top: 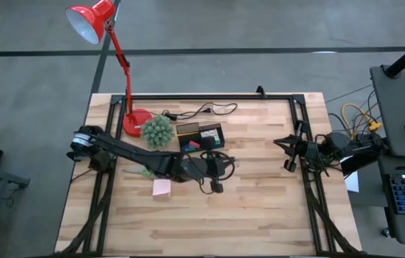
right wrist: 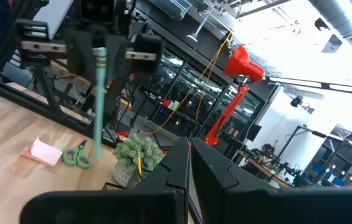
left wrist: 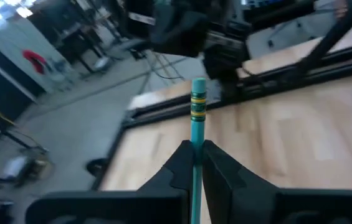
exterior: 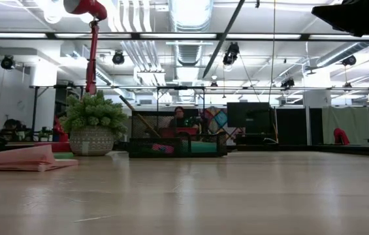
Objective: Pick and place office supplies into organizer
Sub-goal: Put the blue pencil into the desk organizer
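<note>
On the left side of the tabletop [top: 259,201] stand the red desk lamp [top: 116,64] and the spiky green plant [top: 157,131], and in front of them lie the green-handled scissors [top: 139,173] and the pink sticky-note pad [top: 161,188], both not yet collected. Going to the right, the left arm reaches over the middle of the tabletop, and its left claw [left wrist: 195,158] is closed on the slim green pen [left wrist: 197,118], which it holds upright and lifted off the wood (the right wrist view shows the pen hanging vertical from the claw); I judge it is held this way so that it can go down into a compartment end first. Just behind this claw is the black organizer [top: 201,136], and inside it I can see something pink-red and something green, but which compartment each one occupies I cannot tell. A black cable [top: 209,110] lies behind the organizer. At the far right edge, the right claw [top: 288,164] waits, closed and with nothing in it, well apart from the supplies.
</note>
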Robot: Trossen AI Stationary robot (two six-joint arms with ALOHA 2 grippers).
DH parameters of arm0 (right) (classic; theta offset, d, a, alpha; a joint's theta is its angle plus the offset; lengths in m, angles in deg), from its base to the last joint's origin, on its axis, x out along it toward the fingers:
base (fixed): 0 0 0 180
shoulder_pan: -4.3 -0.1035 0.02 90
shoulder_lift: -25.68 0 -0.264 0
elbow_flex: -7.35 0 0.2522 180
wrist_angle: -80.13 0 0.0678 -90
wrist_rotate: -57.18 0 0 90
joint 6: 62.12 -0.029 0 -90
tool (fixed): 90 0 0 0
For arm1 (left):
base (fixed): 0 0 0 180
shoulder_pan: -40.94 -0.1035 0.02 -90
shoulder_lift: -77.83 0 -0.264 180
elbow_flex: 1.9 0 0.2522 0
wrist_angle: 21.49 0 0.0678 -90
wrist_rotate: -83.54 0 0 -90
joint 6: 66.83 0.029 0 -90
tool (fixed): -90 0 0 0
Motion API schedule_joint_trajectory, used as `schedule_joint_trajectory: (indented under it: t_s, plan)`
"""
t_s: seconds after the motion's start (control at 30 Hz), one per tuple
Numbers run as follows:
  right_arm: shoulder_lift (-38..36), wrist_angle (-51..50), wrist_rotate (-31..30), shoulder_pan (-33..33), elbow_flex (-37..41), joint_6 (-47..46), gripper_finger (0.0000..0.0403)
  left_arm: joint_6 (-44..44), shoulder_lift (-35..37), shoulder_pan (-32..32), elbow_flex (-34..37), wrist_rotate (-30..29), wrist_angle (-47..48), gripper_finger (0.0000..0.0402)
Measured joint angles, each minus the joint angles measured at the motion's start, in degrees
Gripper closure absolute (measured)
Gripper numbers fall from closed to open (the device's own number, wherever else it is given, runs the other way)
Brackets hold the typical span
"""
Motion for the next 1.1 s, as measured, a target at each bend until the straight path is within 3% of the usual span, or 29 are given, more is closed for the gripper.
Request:
schedule_joint_trajectory:
  t_s: [0.23, 0.5, 1.1]
  plan:
    - [0.0, 0.0, 0.0, 0.0, 0.0, 0.1, 0.0394, 2.2, 2.3, -2.9, 1.3, -4.6, -0.3, 0.0401]
    - [0.0, 0.0, 0.0, 0.0, 0.0, 0.1, 0.0394, -0.4, 6.5, -9.5, 8.1, -7.9, -1.2, 0.0401]
    - [0.0, -0.2, 0.0, 0.0, 0.0, 0.1, 0.0394, -1.3, 15.8, -17.4, 32.9, -9.3, -26.9, 0.0401]
